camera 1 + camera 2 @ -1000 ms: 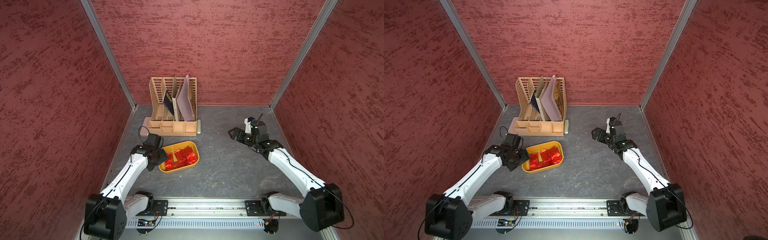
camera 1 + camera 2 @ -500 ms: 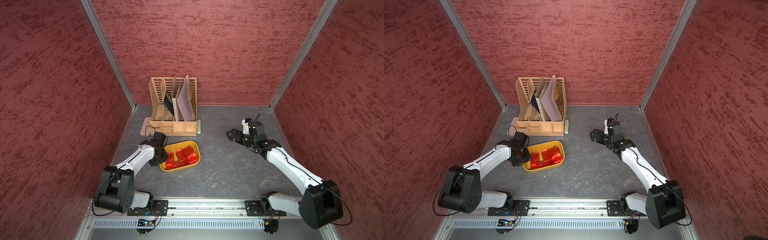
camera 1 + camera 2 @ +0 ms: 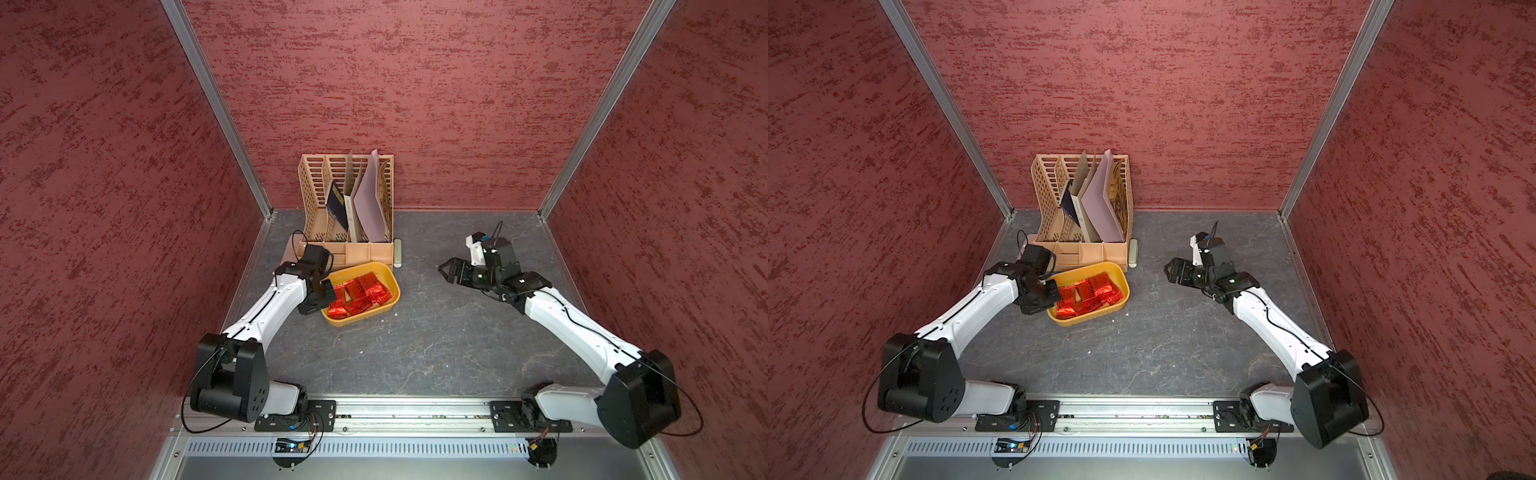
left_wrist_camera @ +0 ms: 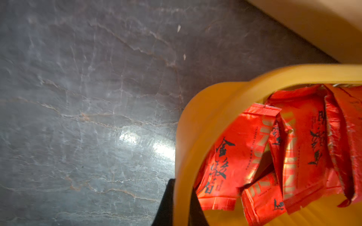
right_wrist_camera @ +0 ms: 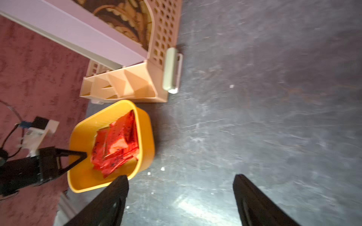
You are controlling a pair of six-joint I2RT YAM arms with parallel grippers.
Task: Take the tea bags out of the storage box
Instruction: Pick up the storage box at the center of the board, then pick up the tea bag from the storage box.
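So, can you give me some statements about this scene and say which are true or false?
1. The red tea bags lie inside the yellow tub. True.
2. The left gripper is clamped on the tub's wall. True.
3. The right gripper holds a tea bag. False: it is open and empty, away from the tub.
4. The tub stands inside the tan organizer. False: it sits on the table in front of it.

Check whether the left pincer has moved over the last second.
Yes. The left pincer shifted toward the file rack, now clamping the yellow tub.
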